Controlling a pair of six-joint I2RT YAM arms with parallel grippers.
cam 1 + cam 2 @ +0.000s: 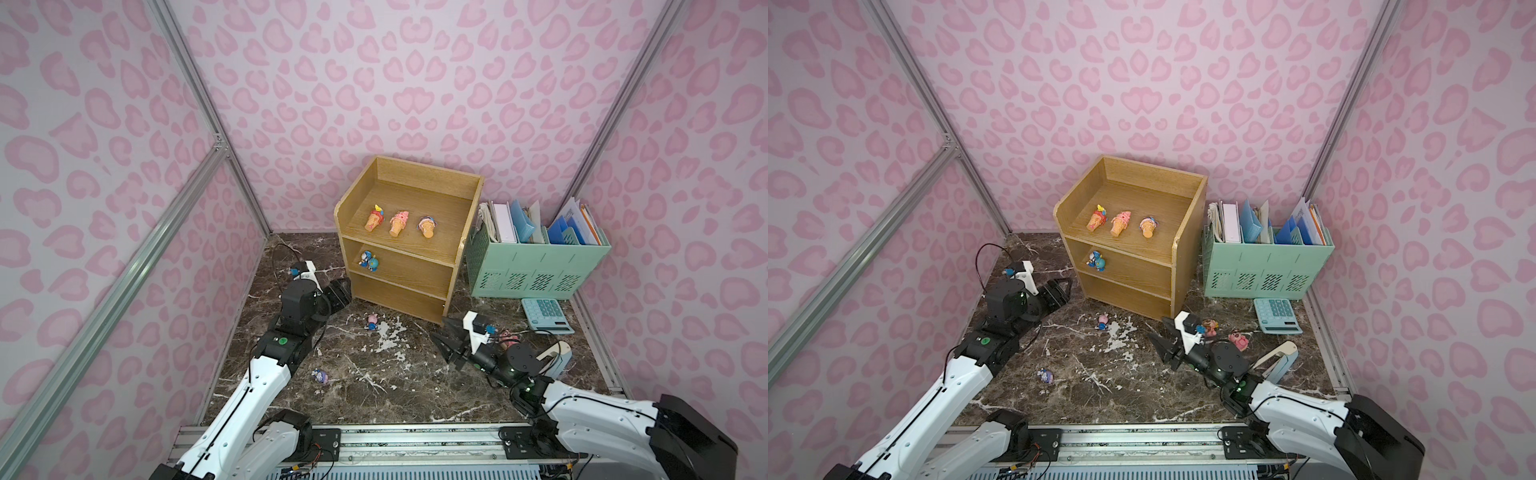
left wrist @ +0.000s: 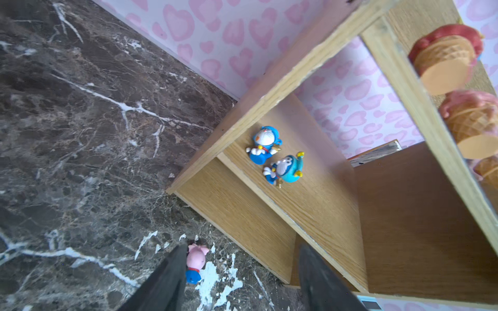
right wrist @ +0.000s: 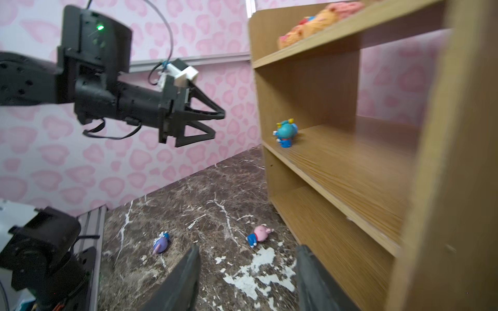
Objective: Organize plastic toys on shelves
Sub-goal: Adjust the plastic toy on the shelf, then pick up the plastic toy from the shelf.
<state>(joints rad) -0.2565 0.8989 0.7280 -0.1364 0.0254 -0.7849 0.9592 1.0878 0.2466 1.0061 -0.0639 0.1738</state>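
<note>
Both jaws stand apart with nothing between them: the left gripper (image 1: pixel 341 291) points at the wooden shelf unit (image 1: pixel 415 272), the right gripper (image 1: pixel 438 328) is raised by its front corner. Three ice-cream cone toys (image 1: pixel 399 224) sit on the top tier and two blue cat figurines (image 1: pixel 370 261) on the middle tier. A pink pig figurine (image 1: pixel 372 322) and a purple figurine (image 1: pixel 321 376) lie on the marble table (image 1: pixel 374 395)
</note>
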